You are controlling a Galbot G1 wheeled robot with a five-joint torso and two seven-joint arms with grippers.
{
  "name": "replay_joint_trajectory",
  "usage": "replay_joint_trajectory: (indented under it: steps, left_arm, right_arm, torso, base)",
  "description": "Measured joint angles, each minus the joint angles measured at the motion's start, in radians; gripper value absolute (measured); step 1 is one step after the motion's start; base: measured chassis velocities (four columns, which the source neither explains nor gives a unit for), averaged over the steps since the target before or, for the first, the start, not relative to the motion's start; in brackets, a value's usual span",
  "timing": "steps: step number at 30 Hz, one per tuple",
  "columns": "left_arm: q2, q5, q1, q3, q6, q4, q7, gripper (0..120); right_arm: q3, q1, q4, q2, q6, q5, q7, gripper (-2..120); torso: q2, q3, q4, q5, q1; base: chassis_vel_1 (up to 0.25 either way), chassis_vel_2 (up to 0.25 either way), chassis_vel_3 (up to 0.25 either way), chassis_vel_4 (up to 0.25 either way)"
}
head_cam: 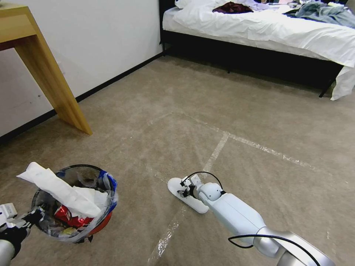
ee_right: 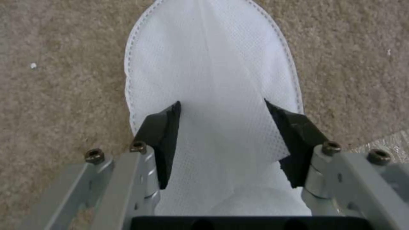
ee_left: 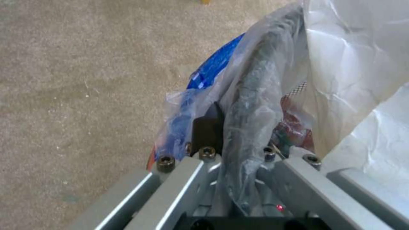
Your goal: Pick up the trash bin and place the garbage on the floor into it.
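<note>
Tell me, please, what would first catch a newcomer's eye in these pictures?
Most striking is the trash bin at lower left, held by its rim in the left gripper and stuffed with white paper and red wrappers. Next, the right gripper sits open over a flat white slipper on the floor, one finger either side. Behind, an unmade bed lines the far wall.

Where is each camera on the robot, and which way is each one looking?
Head view: up on the head, looking forward and down at the floor, both arms, the trash bin and bed.
Left wrist view: on the left wrist, looking along the left gripper clamped on the bin's rim.
Right wrist view: on the right wrist, looking down past the open right gripper at the white slipper.
Head and right wrist views share the slipper.
</note>
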Motion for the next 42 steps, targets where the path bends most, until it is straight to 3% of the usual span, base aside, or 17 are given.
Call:
replay_joint_trajectory:
  steps: [11, 23, 42]
  left_arm:
    - [-0.006, 0.006, 0.009, 0.0, -0.008, -0.004, 0.002, 1]
    - [-0.003, 0.009, 0.001, 0.006, -0.009, 0.001, 0.002, 1]
    - [-0.003, 0.014, -0.001, 0.013, -0.009, 0.003, 0.003, 1]
  right_arm:
    - [0.003, 0.0, -0.008, 0.006, 0.008, -0.01, -0.002, 44]
    - [0.004, -0.01, 0.01, -0.007, 0.013, -0.006, -0.002, 0]
    - [0.011, -0.034, 0.096, -0.042, 0.016, 0.045, 0.013, 0]
  torso:
    - [0.0, 0.0, 0.0, 0.0, 0.0]
    - [0.0, 0.0, 0.0, 0.0001, 0.0]
    - [0.0, 0.0, 0.0001, 0.0001, 0.0]
  base:
    - [0.0, 0.0, 0.0, 0.0]
    - [0.0, 0.0, 0.0, 0.0]
    - [0.0, 0.0, 0.0, 0.0]
